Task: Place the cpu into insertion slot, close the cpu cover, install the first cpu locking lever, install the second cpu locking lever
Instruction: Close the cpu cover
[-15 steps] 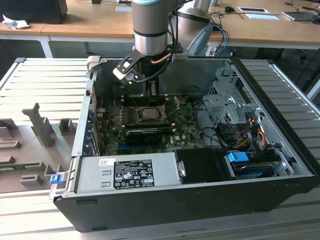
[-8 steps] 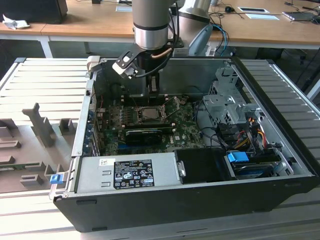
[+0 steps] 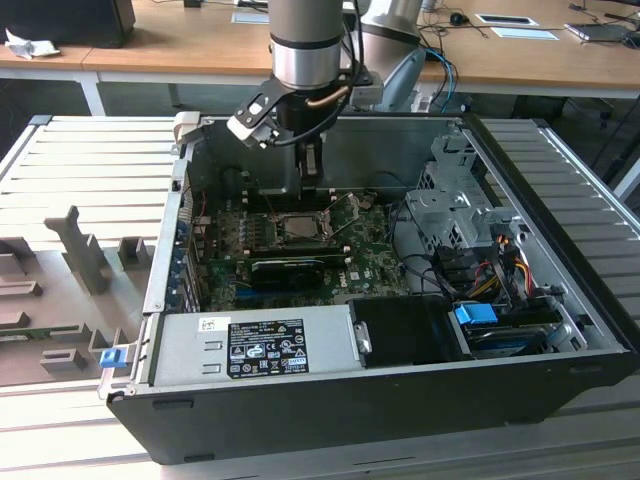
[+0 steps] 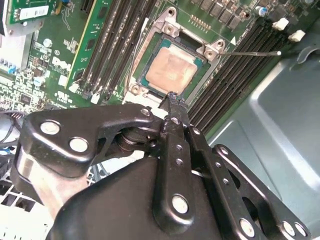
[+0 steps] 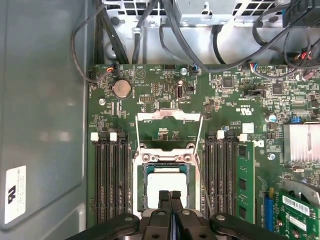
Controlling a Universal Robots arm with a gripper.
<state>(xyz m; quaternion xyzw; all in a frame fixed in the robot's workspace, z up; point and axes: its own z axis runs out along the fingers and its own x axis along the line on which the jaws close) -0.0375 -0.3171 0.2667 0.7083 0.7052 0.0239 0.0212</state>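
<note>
The cpu [image 5: 165, 184], a square chip with a dull metal top, lies in the insertion slot [image 5: 141, 186] on the green board; it also shows in the second wrist view [image 4: 172, 69] and the exterior view [image 3: 300, 226]. The cpu cover [image 5: 170, 116] is swung open beyond the slot, and the board shows through its window. A thin wire locking lever [image 4: 250, 52] sticks out free beside the slot, and another [image 5: 200, 165] runs along its side. My gripper [image 5: 170, 196] hangs just over the chip's near edge, its fingers [image 4: 172, 107] shut with nothing seen between them.
Black memory slots [image 5: 110, 175] flank the socket on both sides. A long black card [image 3: 290, 268] lies in front of it, with the power supply [image 3: 260, 345] at the case front. Cables [image 5: 200, 35] and a drive cage [image 3: 450, 210] crowd the exterior view's right. The case wall [image 5: 45, 110] is close.
</note>
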